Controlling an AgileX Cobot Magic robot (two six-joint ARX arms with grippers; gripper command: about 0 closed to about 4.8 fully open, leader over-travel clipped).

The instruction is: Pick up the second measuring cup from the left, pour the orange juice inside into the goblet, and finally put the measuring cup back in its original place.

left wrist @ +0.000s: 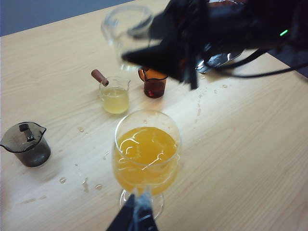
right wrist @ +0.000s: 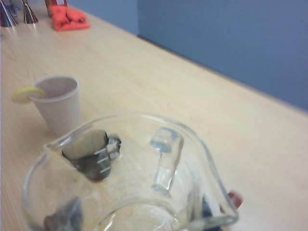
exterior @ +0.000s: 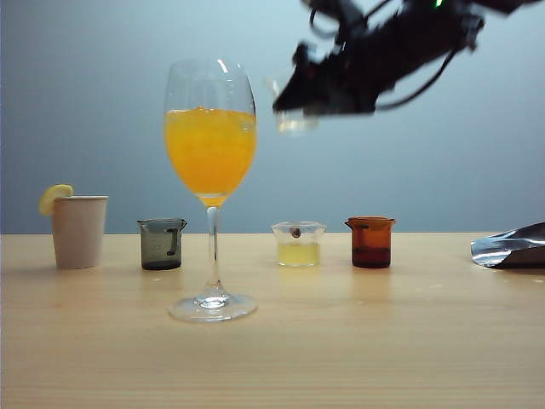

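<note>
The goblet (exterior: 213, 247) stands on the pale wooden table, its bowl over half full of orange juice (exterior: 210, 153). Up and to its right, my right gripper (exterior: 298, 100) hangs in the air, shut on the clear measuring cup (exterior: 295, 121), which is level with the goblet's rim. In the right wrist view this cup (right wrist: 144, 159) fills the foreground and looks empty, with my right gripper (right wrist: 137, 219) showing only through its glass. In the left wrist view my left gripper (left wrist: 137, 216) sits low in front of the goblet's foot (left wrist: 159, 204), its dark fingers together in a point, holding nothing.
A beige paper cup with a lemon slice (exterior: 78, 230) stands far left, then a smoky grey cup (exterior: 162, 244). Right of the goblet are a clear cup of pale yellow liquid (exterior: 298, 244) and a brown cup (exterior: 370, 242). A silver foil bag (exterior: 511, 247) lies far right. Droplets (left wrist: 82, 180) dot the tabletop.
</note>
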